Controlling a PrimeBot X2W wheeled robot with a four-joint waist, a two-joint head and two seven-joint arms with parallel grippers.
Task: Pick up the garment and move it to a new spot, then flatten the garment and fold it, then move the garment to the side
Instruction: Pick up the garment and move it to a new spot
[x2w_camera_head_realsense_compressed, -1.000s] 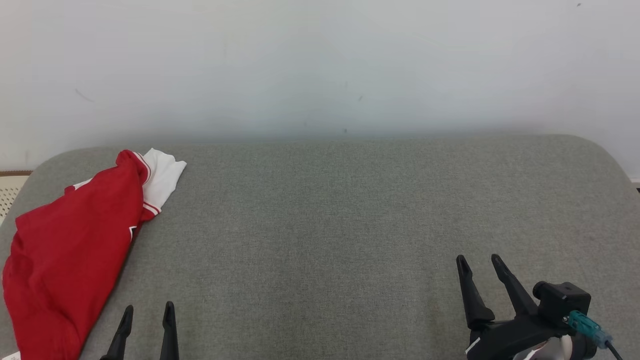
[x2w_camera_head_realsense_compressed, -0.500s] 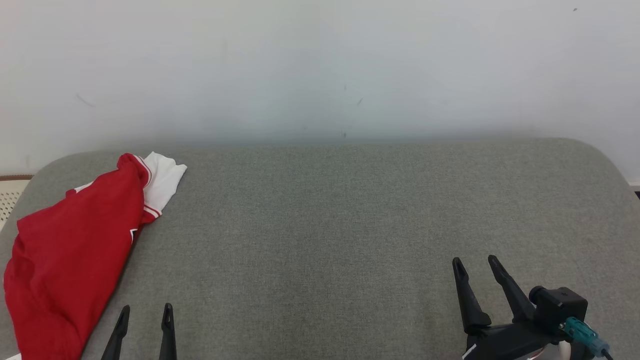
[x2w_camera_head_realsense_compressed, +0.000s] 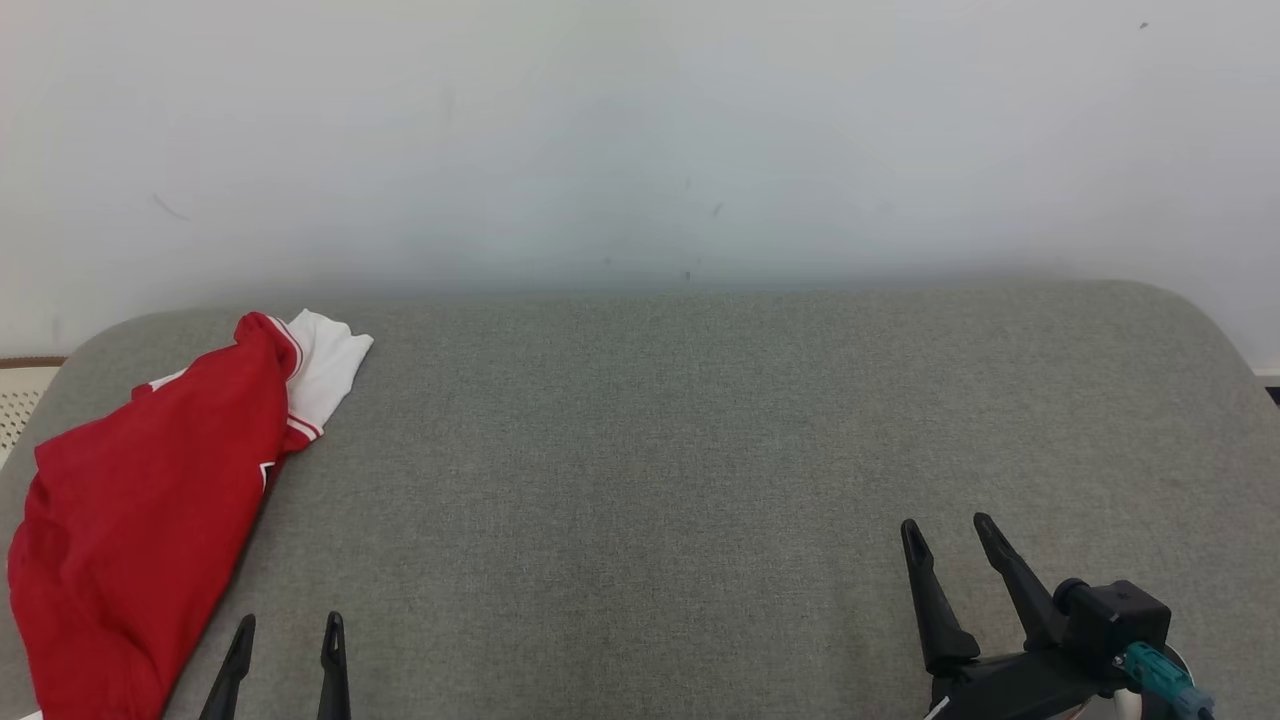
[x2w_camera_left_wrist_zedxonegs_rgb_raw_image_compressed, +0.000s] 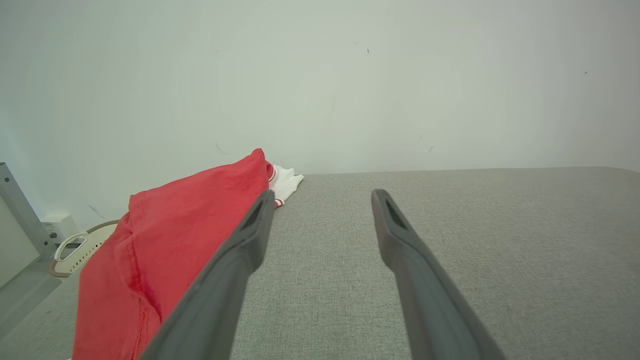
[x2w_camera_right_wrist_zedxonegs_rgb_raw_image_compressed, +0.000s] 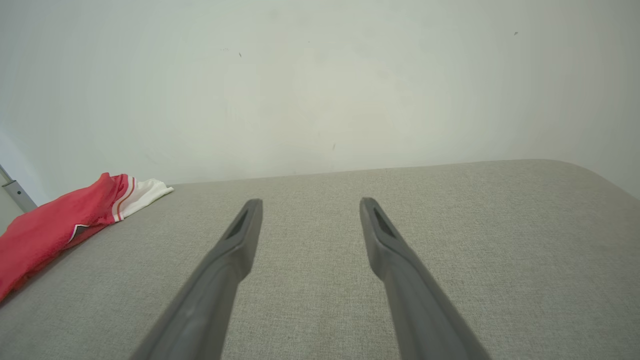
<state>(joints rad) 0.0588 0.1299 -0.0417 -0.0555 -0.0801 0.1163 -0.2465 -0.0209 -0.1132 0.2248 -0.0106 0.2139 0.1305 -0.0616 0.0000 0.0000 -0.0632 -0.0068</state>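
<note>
The left gripper (x2w_camera_head_realsense_compressed: 290, 620) stands wide open with nothing between its two dark fingers. Their tips rise from the bottom edge of the head view at the lower left and point away from the robot over the grey padded table (x2w_camera_head_realsense_compressed: 640, 450). Just to its left lies the garment (x2w_camera_head_realsense_compressed: 140, 500), a red shirt with a white, red-striped sleeve. It is bunched in a long heap along the table's left edge, running from the near left corner towards the far one, with the white sleeve at its far end. In the head view a thin strip of grey fabric shows between the left finger and the red cloth.

The right gripper (x2w_camera_head_realsense_compressed: 945, 522) is spread just as wide and is also empty. It sits at the lower right, well apart from the garment, with its fingers leaning a little to the left. A teal plug (x2w_camera_head_realsense_compressed: 1160, 672) sits on its dark wrist block.

Between and beyond the two grippers, open grey fabric stretches to the far edge, which meets a plain pale wall (x2w_camera_head_realsense_compressed: 640, 130). Both far corners of the table are rounded. Past the left edge, lower than the table top, sits a pale basket (x2w_camera_head_realsense_compressed: 20, 390).

In the wrist views both sets of fingers hang well above the fabric and point towards the wall.
</note>
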